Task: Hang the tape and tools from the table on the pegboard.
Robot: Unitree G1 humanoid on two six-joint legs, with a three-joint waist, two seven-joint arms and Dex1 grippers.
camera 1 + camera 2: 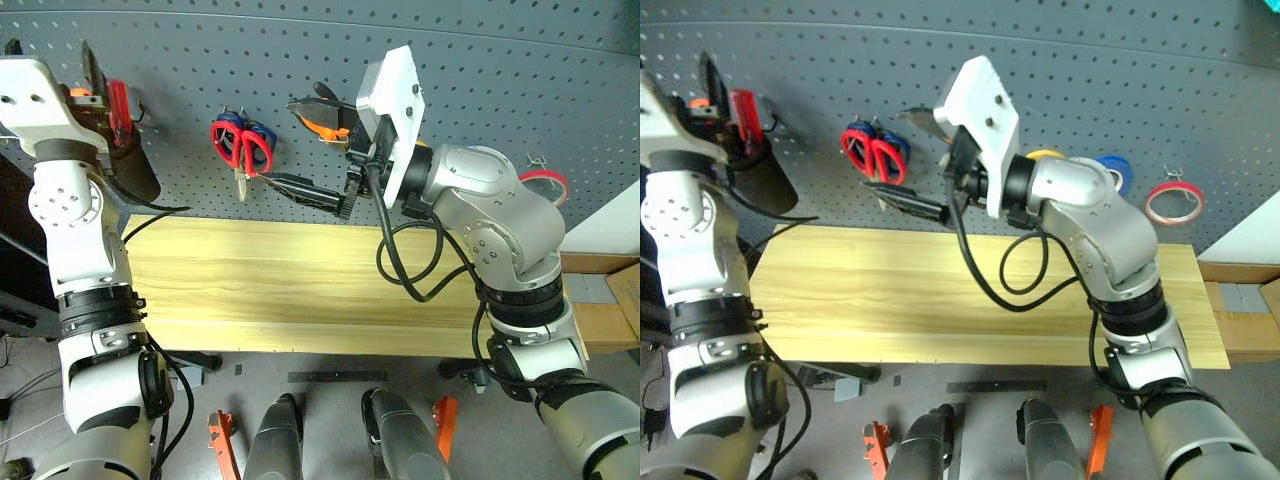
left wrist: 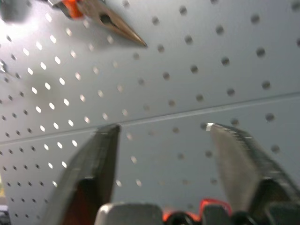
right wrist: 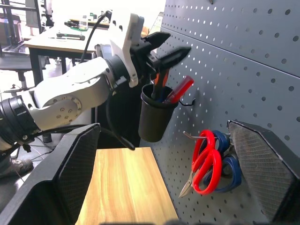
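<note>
Right wrist view: we are lifting our wide left jaws [image 3: 166, 49] straight above the black cup [image 3: 154, 117], avoiding the screwdriver [image 3: 178, 90]; right jaws [image 3: 164, 173] wide, empty.

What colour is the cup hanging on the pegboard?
Black. The cup on the pegboard shows best in the right wrist view.
</note>
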